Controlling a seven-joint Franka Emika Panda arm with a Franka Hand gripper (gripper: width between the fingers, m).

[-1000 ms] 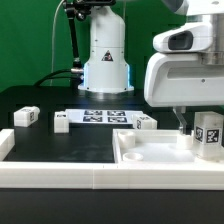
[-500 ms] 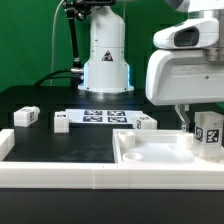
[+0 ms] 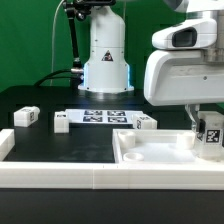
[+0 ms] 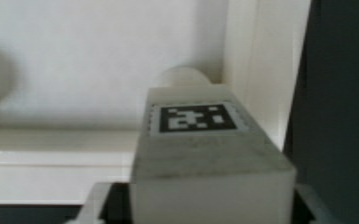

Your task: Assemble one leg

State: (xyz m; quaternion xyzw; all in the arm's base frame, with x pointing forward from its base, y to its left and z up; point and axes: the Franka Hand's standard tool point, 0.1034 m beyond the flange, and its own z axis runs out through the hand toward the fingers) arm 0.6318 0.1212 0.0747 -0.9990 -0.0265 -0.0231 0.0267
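Observation:
My gripper point(image 3: 208, 132) is closing on a leg point(image 3: 210, 136), a small white block with a black-and-white marker, standing upright over the right end of the large white square panel point(image 3: 160, 155). In the wrist view the leg point(image 4: 208, 140) fills the middle between my jaws, marker facing the camera, with the panel's raised rim point(image 4: 247, 60) and a round peg point(image 4: 188, 76) behind it. Three more legs lie on the black table: one at the exterior view's left point(image 3: 26, 117), one by the marker board point(image 3: 61, 122), one behind the panel point(image 3: 146, 122).
The marker board point(image 3: 103, 116) lies in front of the robot base point(image 3: 104, 60). A white rail point(image 3: 60, 176) runs along the table's front edge, with a white corner piece point(image 3: 5, 142) at the exterior view's left.
The gripper is closing on the leg. The other parts have not moved.

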